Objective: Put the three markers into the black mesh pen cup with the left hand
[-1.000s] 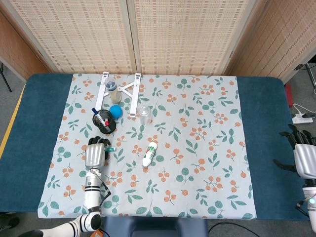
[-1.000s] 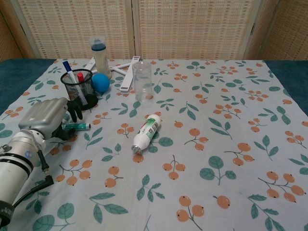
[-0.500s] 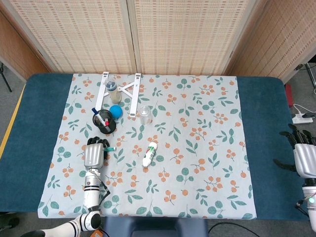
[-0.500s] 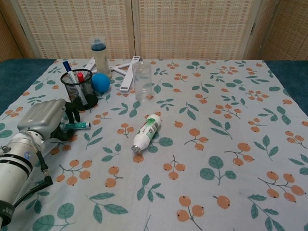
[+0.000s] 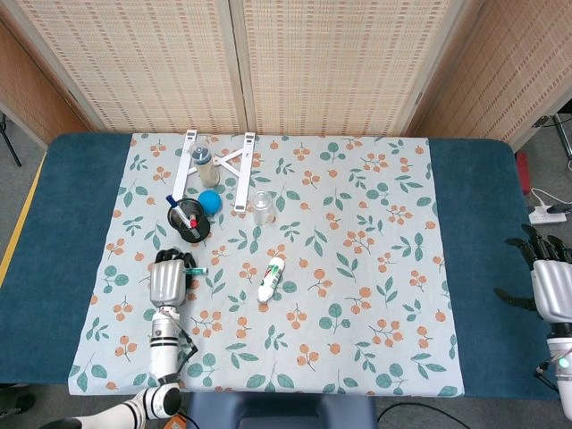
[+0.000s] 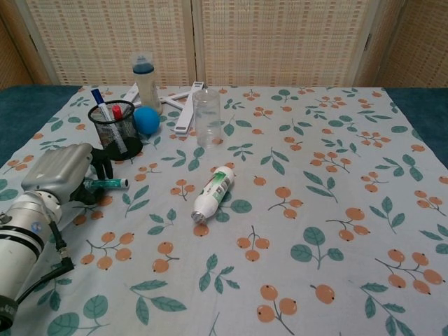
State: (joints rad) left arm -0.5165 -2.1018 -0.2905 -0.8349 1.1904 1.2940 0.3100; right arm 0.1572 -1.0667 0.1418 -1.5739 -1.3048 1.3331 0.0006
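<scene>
— Markers: where are they?
— Two stand in the black mesh cup (image 6: 114, 126), a blue one (image 6: 99, 99) and a red one (image 6: 117, 111). A third, the green marker (image 6: 106, 183), lies flat on the cloth, with the left hand (image 6: 61, 171) closed around its near end.
— And the right hand (image 5: 551, 284)?
— Far off at the worktop's right edge, fingers spread, holding nothing.
— What's the surface like?
— A pale cloth (image 5: 357, 259) printed with leaves and orange berries covers a dark blue worktop (image 5: 54, 241). A white tube (image 6: 213, 192) lies mid-cloth; a clear cup (image 6: 206, 117), a blue ball (image 6: 146, 120) and a bottle (image 6: 145, 78) sit near the mesh cup. Woven screens (image 5: 331, 63) stand behind.
</scene>
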